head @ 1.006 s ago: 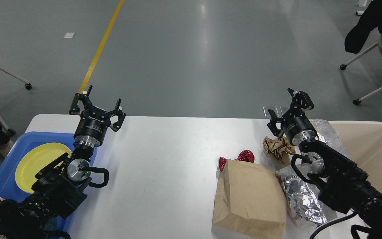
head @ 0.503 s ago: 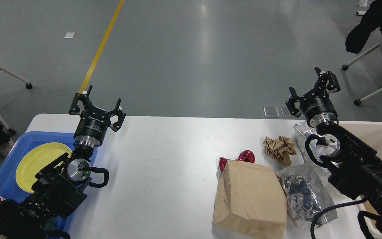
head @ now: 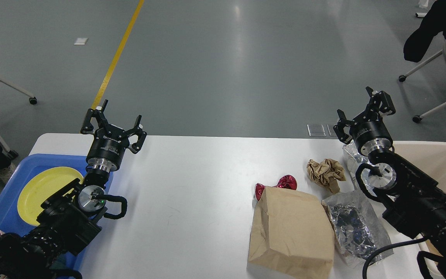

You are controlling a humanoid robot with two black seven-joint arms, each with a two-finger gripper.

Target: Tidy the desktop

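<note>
Both the left gripper (head: pixel 112 123) and right gripper (head: pixel 364 116) hang open above the desk (head: pixel 192 186); the crumpled paper ball (head: pixel 325 172) looks light and soft, easy to pinch anywhere.

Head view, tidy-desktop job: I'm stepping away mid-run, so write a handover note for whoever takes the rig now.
Left gripper: open, empty, raised over the desktop's far left edge.
Right gripper: open, empty, raised by the cream bin.
On the desktop: brown paper bag, crumpled brown paper, red foil wrapper, silver foil bag, more foil beside the bin.
Blue tray holds a yellow plate.
Left: all that litter is not yet cleared.
</note>
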